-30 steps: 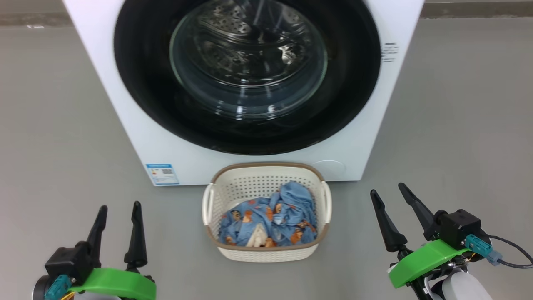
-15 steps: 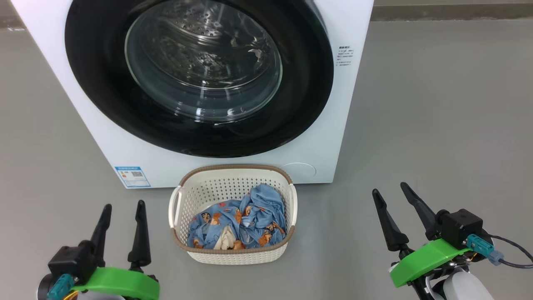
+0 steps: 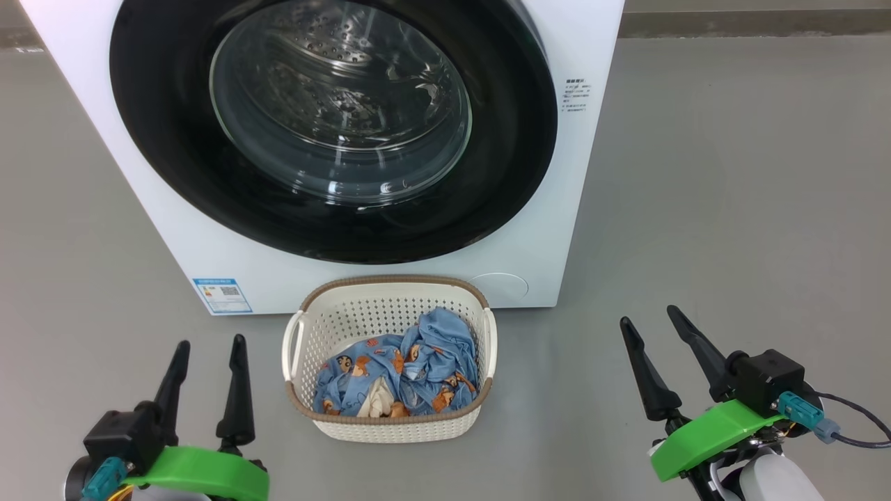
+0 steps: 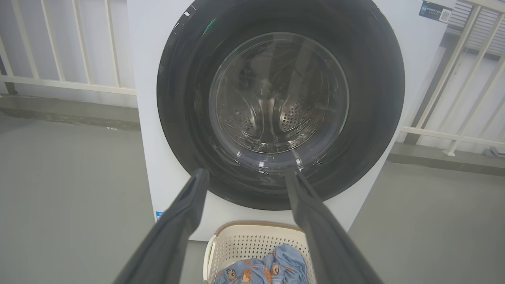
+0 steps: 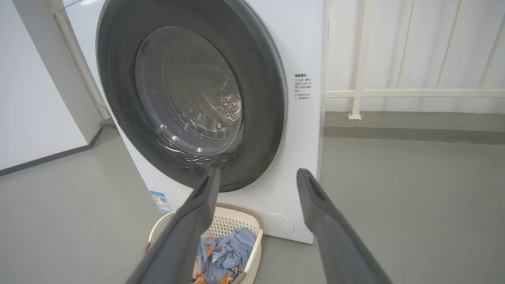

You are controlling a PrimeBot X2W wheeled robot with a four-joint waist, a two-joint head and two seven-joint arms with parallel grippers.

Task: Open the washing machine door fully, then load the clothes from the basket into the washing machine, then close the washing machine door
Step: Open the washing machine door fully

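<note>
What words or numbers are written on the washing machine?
Blue label sticker, low on the washing machine: too small to read.
Small dark print beside the washing machine door: too blurred to read.
Dark sticker at its upper corner: too small to read.

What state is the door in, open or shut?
Shut: the door lies flush against the front of the washer, with no gap visible along its edge.
</note>
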